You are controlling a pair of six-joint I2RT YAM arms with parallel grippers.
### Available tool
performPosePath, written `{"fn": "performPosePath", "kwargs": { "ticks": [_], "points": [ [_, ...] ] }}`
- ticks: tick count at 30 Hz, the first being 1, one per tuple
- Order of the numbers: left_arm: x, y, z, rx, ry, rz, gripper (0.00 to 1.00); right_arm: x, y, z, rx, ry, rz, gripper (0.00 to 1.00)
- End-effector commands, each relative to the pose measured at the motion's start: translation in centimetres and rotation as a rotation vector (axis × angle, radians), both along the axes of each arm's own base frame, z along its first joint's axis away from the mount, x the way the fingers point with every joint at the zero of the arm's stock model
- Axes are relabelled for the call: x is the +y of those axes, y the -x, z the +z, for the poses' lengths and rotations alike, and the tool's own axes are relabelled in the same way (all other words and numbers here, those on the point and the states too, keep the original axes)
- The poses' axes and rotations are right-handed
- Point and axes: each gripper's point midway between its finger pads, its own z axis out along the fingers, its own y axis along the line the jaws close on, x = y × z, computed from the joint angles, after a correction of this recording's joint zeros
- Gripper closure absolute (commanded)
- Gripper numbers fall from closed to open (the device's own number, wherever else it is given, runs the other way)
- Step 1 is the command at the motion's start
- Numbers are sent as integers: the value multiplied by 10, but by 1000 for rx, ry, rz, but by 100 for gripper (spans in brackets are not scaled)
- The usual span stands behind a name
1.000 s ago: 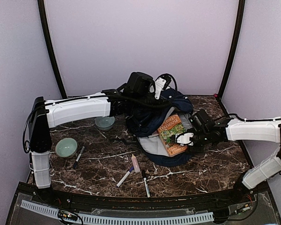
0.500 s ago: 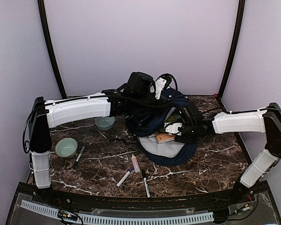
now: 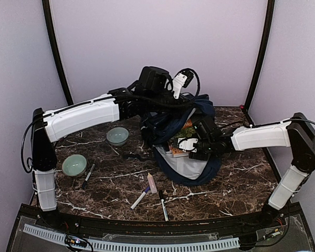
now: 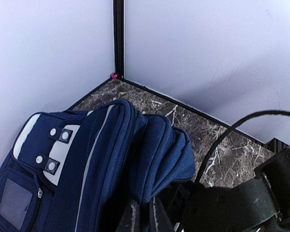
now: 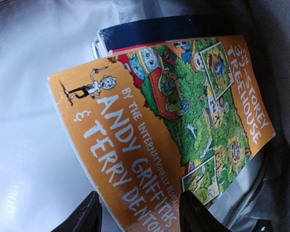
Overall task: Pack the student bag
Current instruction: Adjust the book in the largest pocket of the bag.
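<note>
The student bag, navy with a pale grey lining, lies open at the back middle of the table. My left gripper is shut on the fabric of its top edge and holds the flap up. In the left wrist view the fingers pinch the navy fabric of the bag. My right gripper reaches into the opening. In the right wrist view it is closed in on the near corner of an orange and green book. The book lies on a dark-blue notebook inside the bag.
Two pale green bowls stand left of the bag. A black marker, a pink tube and two pens lie on the marble table towards its front. The walls stand close behind and beside the bag.
My right gripper has moved left and away with the book, from the bag's open lining into the opening under the flap. My left arm has raised the flap a little.
</note>
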Motion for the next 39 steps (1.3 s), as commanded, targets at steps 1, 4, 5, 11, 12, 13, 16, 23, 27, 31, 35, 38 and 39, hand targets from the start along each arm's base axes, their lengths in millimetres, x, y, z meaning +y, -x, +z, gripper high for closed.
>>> {"fn": "performPosePath", "kwargs": {
  "ticks": [1,4,5,11,12,13,16,23,27,31,35,38,39],
  "points": [
    [5,46,154,-200,310,-151,100,8,0,10,-6,-107,-58,46],
    [0,56,155,-178,330,-200,100,10,0,14,-25,-117,-45,45],
    [-2,56,152,-169,328,-204,100,11,-1,15,-32,-118,-42,45],
    [-7,50,127,-128,282,-186,100,15,-30,13,-127,-93,-100,46],
    [-8,50,122,-118,277,-185,100,17,-36,16,-154,-97,-112,46],
    [-8,50,120,-112,275,-186,100,18,-41,17,-178,-99,-123,46],
    [-9,50,112,-93,259,-185,100,19,-59,26,-256,-106,-173,46],
    [-6,48,94,-69,230,-163,100,15,-71,24,-303,-106,-241,45],
    [-2,47,83,-57,213,-140,100,6,-66,13,-284,-77,-257,42],
    [4,48,76,-54,209,-130,100,3,-41,1,-176,-71,-197,41],
    [6,46,70,-50,183,-113,100,-1,-8,0,-40,-81,-142,40],
    [7,45,68,-54,177,-107,100,-6,26,4,80,-107,-75,39],
    [7,44,67,-56,177,-103,100,-7,41,11,113,-126,-38,38]
  ]
}}
